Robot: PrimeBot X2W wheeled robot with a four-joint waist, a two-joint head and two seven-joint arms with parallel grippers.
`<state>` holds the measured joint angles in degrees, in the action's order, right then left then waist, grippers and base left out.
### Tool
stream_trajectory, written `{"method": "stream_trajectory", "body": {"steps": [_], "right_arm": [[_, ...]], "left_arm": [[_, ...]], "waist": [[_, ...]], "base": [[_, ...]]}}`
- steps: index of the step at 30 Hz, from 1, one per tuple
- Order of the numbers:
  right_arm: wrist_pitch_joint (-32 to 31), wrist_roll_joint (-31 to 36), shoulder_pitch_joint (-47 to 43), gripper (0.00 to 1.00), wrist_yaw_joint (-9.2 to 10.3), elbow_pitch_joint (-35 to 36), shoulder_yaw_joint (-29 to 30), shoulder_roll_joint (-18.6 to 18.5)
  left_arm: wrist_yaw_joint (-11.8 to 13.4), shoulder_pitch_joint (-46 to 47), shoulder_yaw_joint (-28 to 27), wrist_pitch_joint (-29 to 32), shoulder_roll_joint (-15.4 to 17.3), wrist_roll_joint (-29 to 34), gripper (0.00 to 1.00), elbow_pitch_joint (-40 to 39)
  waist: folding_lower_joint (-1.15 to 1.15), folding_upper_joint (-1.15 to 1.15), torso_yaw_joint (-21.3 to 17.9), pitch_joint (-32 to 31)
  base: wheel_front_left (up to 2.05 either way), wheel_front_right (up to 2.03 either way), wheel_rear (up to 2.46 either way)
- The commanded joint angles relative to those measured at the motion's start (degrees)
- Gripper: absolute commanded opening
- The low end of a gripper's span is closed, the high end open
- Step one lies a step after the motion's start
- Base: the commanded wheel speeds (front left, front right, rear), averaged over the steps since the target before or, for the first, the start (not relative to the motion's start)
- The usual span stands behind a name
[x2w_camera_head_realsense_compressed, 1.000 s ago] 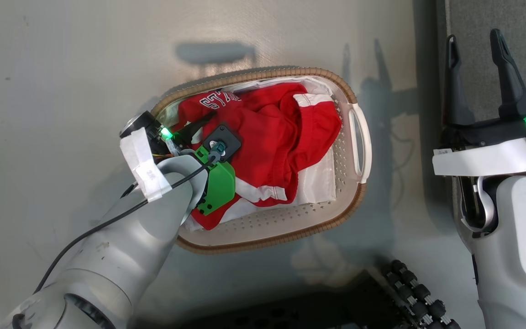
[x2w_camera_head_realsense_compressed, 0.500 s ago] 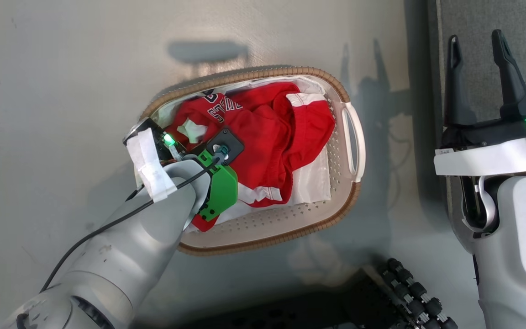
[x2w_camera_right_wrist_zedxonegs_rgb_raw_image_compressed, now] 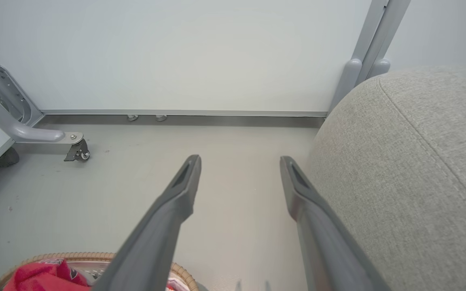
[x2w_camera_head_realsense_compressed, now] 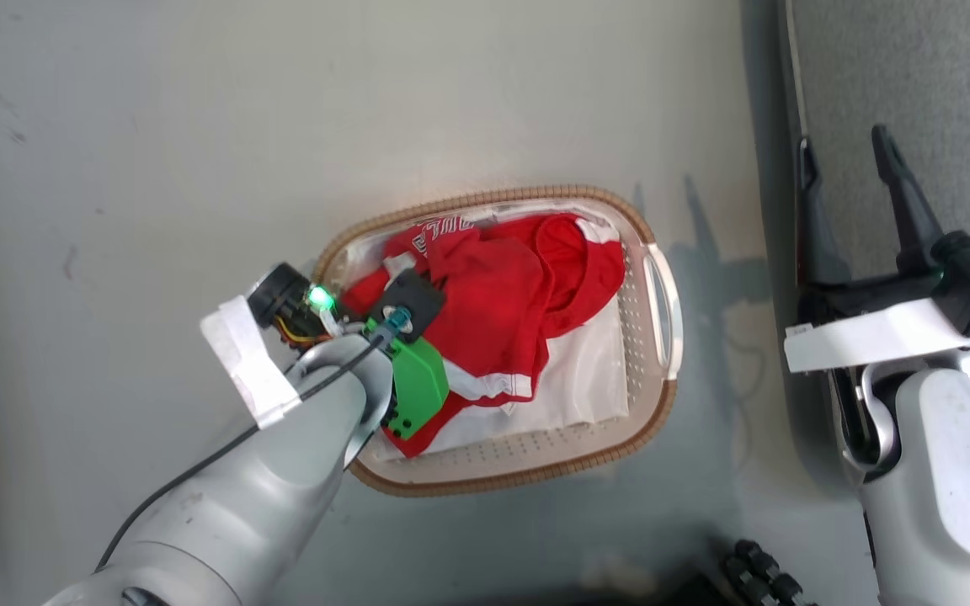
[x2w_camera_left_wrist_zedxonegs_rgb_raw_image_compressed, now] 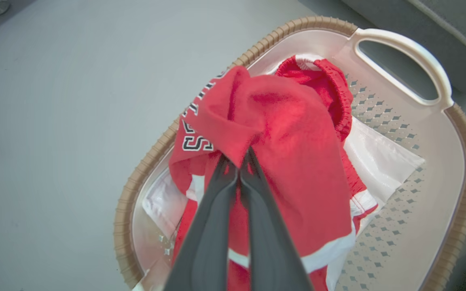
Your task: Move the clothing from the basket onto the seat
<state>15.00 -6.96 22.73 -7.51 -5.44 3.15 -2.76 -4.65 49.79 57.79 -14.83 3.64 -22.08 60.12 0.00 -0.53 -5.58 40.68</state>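
Note:
The oval cream basket (x2w_camera_head_realsense_compressed: 658, 417) with a brown rim stands on the grey floor and holds the red clothing (x2w_camera_head_realsense_compressed: 502, 295) with white stripes and lettering. My left gripper (x2w_camera_left_wrist_zedxonegs_rgb_raw_image_compressed: 241, 159) is shut on a fold of the clothing (x2w_camera_left_wrist_zedxonegs_rgb_raw_image_compressed: 289, 161), which bunches up over the fingertips above the basket (x2w_camera_left_wrist_zedxonegs_rgb_raw_image_compressed: 144, 169). In the head view its wrist hides the fingers. My right gripper (x2w_camera_head_realsense_compressed: 843, 143) is open and empty, off to the basket's right at the edge of the grey seat (x2w_camera_head_realsense_compressed: 914, 67). The right wrist view has the right gripper (x2w_camera_right_wrist_zedxonegs_rgb_raw_image_compressed: 241, 161) beside the seat (x2w_camera_right_wrist_zedxonegs_rgb_raw_image_compressed: 419, 161), with the basket (x2w_camera_right_wrist_zedxonegs_rgb_raw_image_compressed: 95, 255) and clothing (x2w_camera_right_wrist_zedxonegs_rgb_raw_image_compressed: 39, 277) at the bottom left.
A glossy white plastic sheet (x2w_camera_head_realsense_compressed: 586, 379) lies under the clothing in the basket. A white wall panel and a grey frame leg with a caster (x2w_camera_right_wrist_zedxonegs_rgb_raw_image_compressed: 77, 151) stand beyond the floor. Black rollers of my base (x2w_camera_head_realsense_compressed: 763, 572) sit at the lower right.
My left gripper went from open to shut on a fold of the red clothing, which now bunches higher. The head camera shifted, so the basket sits lower in the picture. The right gripper stayed open.

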Motion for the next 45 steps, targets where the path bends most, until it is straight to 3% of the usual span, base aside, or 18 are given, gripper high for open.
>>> {"method": "stream_trajectory", "body": {"steps": [1, 8, 21, 36, 45], "right_arm": [[0.3, 0.6, -1.4, 1.00, 0.04, -0.5, 0.3, -0.2], [0.3, 1.5, -6.6, 1.00, 0.04, -3.3, -0.6, -0.2], [0.3, 0.4, -14.7, 1.00, 0.04, -6.1, -3.8, -0.2], [0.3, 0.3, -17.0, 1.00, 0.04, -4.9, -7.0, -0.2], [0.3, 0.1, -12.7, 1.00, 0.04, -4.0, -15.3, -0.2]], "left_arm": [[0.5, -0.6, -1.0, -0.4, 0.8, -0.5, 0.00, -2.2], [1.1, -4.4, -4.4, -0.4, 5.9, 1.7, 0.00, -14.7], [-0.2, -4.2, -4.6, 1.3, 13.7, 3.8, 0.00, -25.8], [0.8, 3.3, -6.4, 9.9, 17.4, 3.3, 0.00, -38.6], [1.1, 6.2, -6.5, 12.3, 16.5, 2.8, 0.00, -41.0]], "waist": [[0.00, 0.53, 3.0, -6.4], [0.00, 0.53, 5.5, -17.0], [0.00, 0.53, 5.4, -34.6], [0.00, 0.53, 3.0, -39.7], [0.00, 0.53, 3.7, -39.8]], "base": [[0.00, 0.00, 0.00], [0.00, 0.00, 0.00], [0.00, 0.00, 0.00], [0.00, 0.00, 0.00], [0.00, 0.00, 0.00]]}}
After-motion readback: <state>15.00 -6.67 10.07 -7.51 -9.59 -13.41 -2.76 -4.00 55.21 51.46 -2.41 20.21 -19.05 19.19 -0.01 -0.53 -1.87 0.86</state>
